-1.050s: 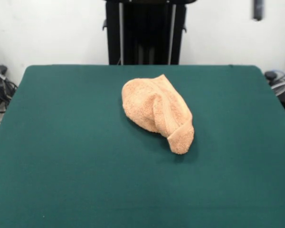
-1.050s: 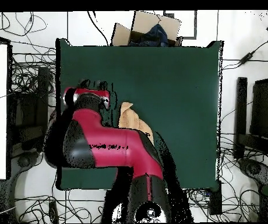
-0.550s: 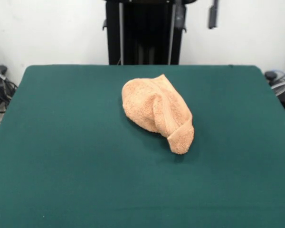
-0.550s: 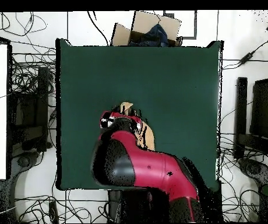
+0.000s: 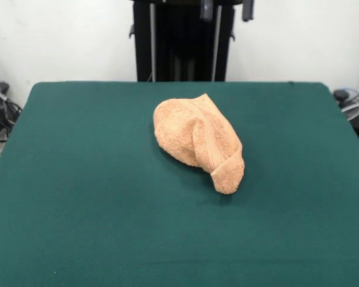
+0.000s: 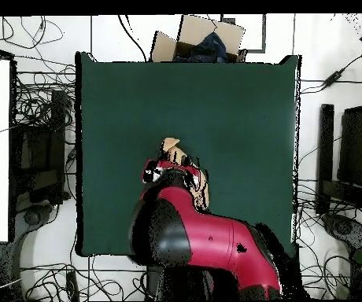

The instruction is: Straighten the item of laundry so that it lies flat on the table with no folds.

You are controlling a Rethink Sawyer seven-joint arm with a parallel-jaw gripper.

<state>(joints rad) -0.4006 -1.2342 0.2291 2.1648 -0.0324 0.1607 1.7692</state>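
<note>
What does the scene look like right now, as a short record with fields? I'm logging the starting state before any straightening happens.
towel: peach-orange towel, bunched in a rounded heap, not flat
folds: a banded edge wraps over the top, ending in a rolled corner at the front-view near right
table: green-covered table, towel around its middle, toward the far side in the front view
gripper: gripper high at the front view's top edge, two tips apart, jaws open, not touching the towel
arm: red and black arm covers most of the towel in the overhead view
task state: not yet flattened
</note>
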